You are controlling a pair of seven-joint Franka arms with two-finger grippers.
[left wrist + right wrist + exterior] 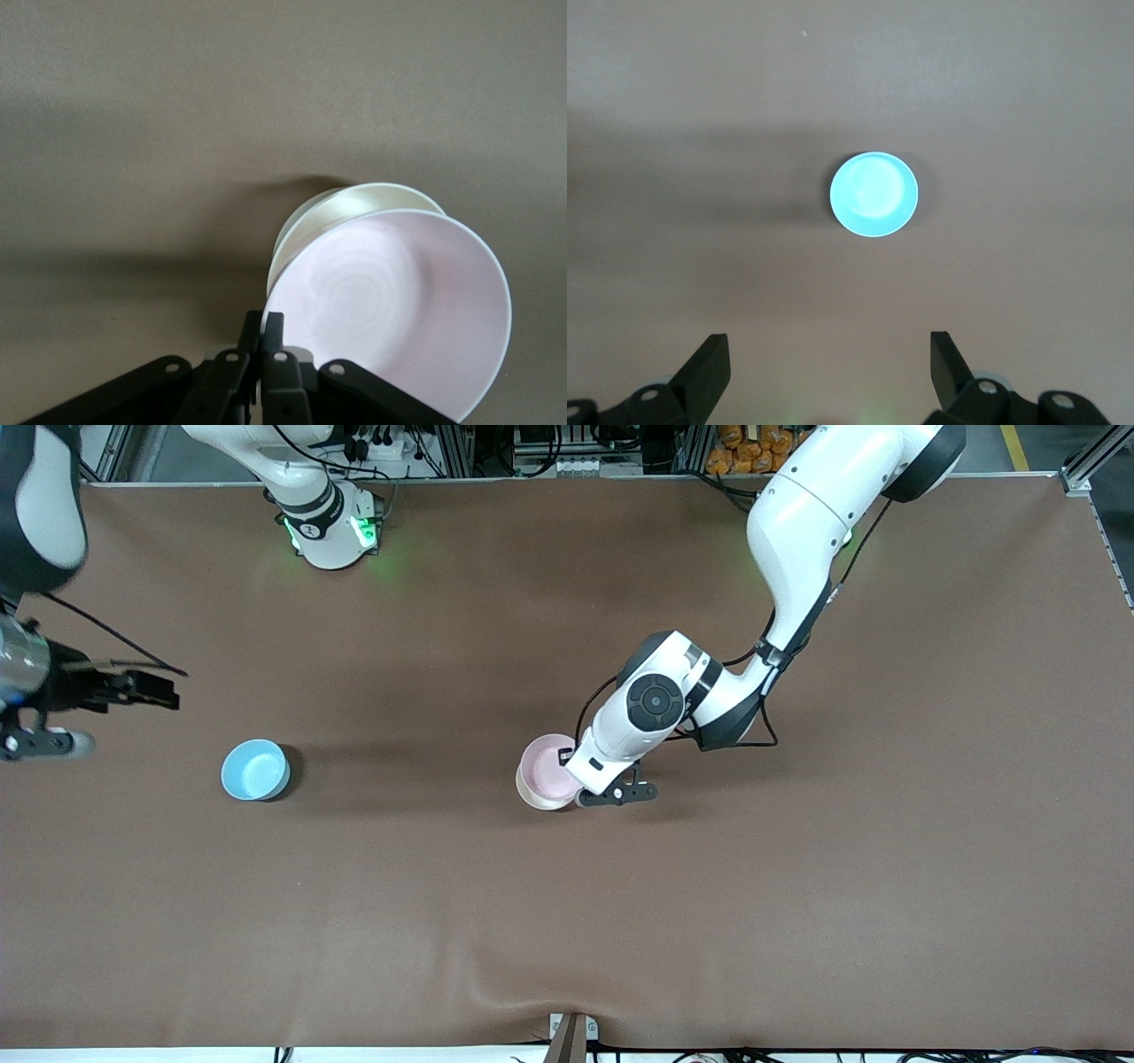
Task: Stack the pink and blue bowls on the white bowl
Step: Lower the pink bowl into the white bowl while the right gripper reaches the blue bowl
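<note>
— Near mid-table, under the left arm's wrist: pink bowl (547, 769) sitting inside white bowl (537, 796), mouth up, slightly tilted. Round, so no long axis to log.

— Confirmed from left wrist view: pink bowl (400, 310) nested off-centre, white bowl (330, 217) rim showing as a cream crescent past one side of it. Left gripper (609, 792)?

— Low at the pink bowl's rim, on the side toward the left arm's end of the table. Fingers (273, 354) pressed close together at the rim edge; looks pinched on the pink bowl, though the contact itself sits partly out of sight.

— Blue bowl (255, 770)?

— Alone on the brown table (797, 921), well apart from the stacked pair, toward the right arm's end, about as near the front camera as they are. Upright, mouth up, nothing in it. Same in right wrist view: blue bowl (873, 194) seen straight down, full circle.

— Right gripper (40, 740)?

— Held high at the right arm's end of the table, off to the side of the blue bowl. Fingers (709, 367) spread wide, nothing between them. Arm moving down toward the blue bowl.
</note>
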